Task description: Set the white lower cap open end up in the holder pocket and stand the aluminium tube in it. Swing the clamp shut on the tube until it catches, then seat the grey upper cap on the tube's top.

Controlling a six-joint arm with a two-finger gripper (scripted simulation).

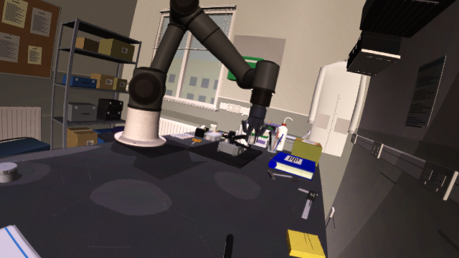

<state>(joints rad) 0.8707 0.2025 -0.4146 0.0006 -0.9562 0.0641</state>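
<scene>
At the far side of the dark bench a black mat [218, 150] carries the grey holder block [229, 147], with its black clamp arm [233, 136] reaching over it toward the right. My gripper [252, 133] hangs just right of the holder, low over the mat's far right edge, and whether it holds anything is too small to make out clearly. A pale part [212, 134] sits behind the holder to the left. The aluminium tube and the grey upper cap are too small to pick out.
Right of the gripper stand a wash bottle [282, 136], a blue binder [292, 165] and a green-yellow box [306, 149]. The arm's white base [140, 129] stands left of the mat. A yellow pad [304, 244] lies near the front edge.
</scene>
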